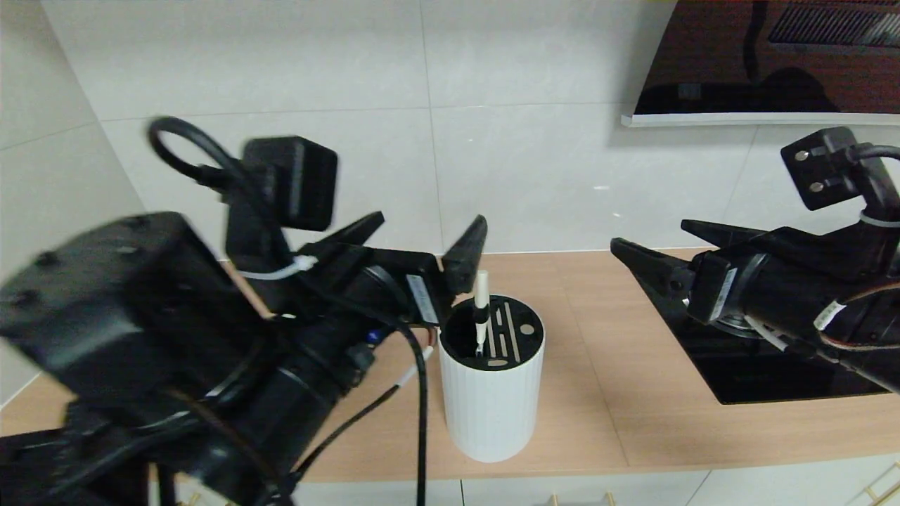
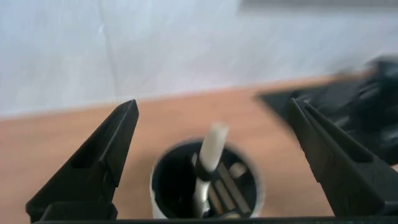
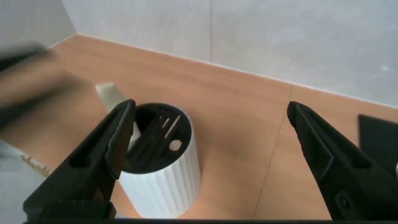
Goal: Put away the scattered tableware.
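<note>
Left pincer hung open over the white holder on my wooden bench; right pincer gaped near the hob, tiled wall behind.

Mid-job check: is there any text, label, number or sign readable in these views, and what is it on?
No text is legible.
On the left gripper, a white sticker: print too small to read.
On the right gripper, a pale label: print too small to read.
On the white utensil holder: no print visible.
</note>
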`<state>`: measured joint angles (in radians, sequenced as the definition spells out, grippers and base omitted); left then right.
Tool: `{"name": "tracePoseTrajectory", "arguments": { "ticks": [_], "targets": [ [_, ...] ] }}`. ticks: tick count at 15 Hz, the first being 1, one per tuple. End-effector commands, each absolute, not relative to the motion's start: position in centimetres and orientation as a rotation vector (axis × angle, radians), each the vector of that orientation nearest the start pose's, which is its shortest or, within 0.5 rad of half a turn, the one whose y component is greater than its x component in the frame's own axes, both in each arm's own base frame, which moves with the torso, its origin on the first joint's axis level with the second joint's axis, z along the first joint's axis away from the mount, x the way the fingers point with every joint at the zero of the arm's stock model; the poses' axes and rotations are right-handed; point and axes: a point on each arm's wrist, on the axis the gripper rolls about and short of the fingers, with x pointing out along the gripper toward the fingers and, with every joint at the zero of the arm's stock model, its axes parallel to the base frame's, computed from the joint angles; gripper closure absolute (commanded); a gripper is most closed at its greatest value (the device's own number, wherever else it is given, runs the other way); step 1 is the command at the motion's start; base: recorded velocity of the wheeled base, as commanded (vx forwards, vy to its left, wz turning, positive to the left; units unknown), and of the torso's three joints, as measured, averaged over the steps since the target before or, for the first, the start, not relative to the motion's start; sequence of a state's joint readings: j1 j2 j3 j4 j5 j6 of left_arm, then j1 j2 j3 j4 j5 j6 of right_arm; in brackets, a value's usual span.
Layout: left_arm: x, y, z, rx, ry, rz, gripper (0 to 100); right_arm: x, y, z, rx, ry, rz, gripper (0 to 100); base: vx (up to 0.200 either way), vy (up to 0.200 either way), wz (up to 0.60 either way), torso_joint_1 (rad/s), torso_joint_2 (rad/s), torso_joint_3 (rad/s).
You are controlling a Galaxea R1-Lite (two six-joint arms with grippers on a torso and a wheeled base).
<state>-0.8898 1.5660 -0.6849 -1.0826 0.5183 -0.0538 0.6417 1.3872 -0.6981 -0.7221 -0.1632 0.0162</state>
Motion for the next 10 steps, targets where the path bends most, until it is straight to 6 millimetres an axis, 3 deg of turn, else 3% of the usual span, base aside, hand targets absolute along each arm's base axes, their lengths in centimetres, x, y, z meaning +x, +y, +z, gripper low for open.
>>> {"name": "tracePoseTrajectory", "arguments": {
  "ticks": [1,2,3,6,10],
  "targets": [
    [13.4,-11.8,27.2,-0.244,-0.261,-0.320,0,15.2,10.9,25.8,0.065,-0.105,0.478,0,0.000,0.000,0.00,0.000,0.00,0.000],
    [12.6,-10.6,27.2,-0.239,-0.267,-0.317,0,14.2,10.1,25.4,0.065,-0.110,0.477,0,0.000,0.000,0.00,0.000,0.00,0.000],
    [10.4,-7.6,26.9,-0.221,-0.275,-0.313,0,11.7,8.3,24.8,0.077,-0.138,0.476,0,0.000,0.000,0.00,0.000,0.00,0.000],
    [5.1,-2.4,25.0,-0.151,-0.205,-0.258,0,7.0,4.0,21.9,0.079,-0.145,0.379,0,0.000,0.000,0.00,0.000,0.00,0.000],
    [-1.6,1.1,22.0,-0.113,-0.192,-0.210,0,1.9,0.3,18.3,0.094,-0.124,0.204,0,0.000,0.000,0.00,0.000,0.00,0.000]
  ]
}}
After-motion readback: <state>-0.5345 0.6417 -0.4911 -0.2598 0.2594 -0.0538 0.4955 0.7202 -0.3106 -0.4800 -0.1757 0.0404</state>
